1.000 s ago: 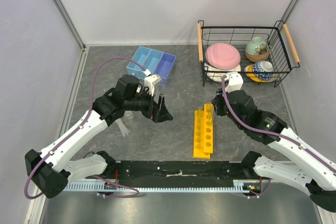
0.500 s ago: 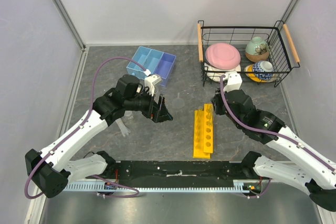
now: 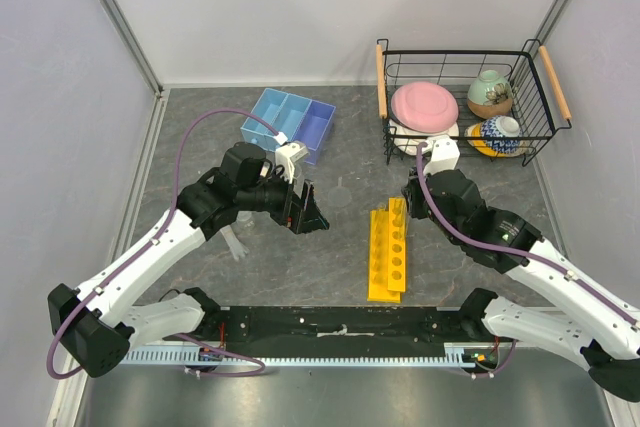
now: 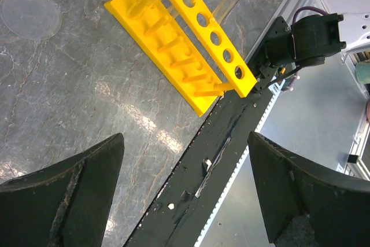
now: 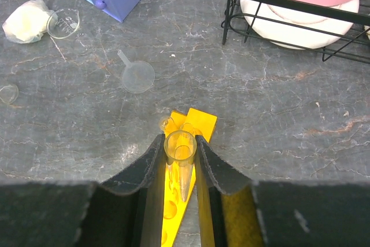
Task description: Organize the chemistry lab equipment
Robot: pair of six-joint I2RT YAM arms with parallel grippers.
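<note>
The right tool (image 5: 180,140) pinches a tube (image 5: 180,157) tip-down over the rack (image 5: 201,121), seemingly lined up for an end hole, while the left tool (image 4: 185,143) hangs wide open, empty.

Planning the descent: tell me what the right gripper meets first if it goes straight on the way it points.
Probably not the yellow rack: the right gripper, shut on a test tube, points over the rack's end toward the back of the table. The tube would touch before the fingers; depth is unclear.
</note>
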